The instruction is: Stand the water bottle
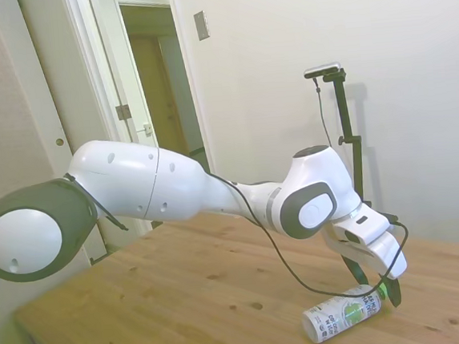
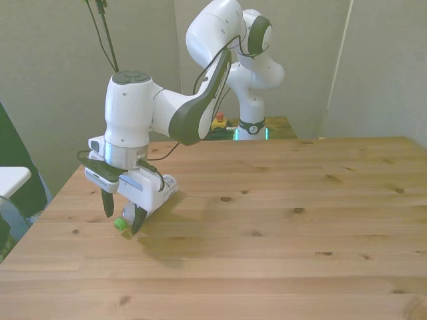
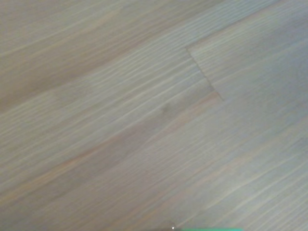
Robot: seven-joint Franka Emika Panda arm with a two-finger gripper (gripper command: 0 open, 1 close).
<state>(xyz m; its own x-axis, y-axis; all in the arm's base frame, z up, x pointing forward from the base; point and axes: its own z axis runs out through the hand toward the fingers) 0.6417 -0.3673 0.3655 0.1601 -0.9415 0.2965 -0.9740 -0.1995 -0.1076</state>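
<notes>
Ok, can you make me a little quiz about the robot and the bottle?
1. True or false: the water bottle is standing upright.
2. What colour is the bottle's cap? A) red B) green C) blue
3. Fill in: the gripper has its fingers spread on either side of the bottle's ____ end.

Key: 1 false, it lies on its side on the table. 2 B. 3 cap.

water bottle (image 1: 342, 314) label lettering blurry, only partly legible txt
</notes>
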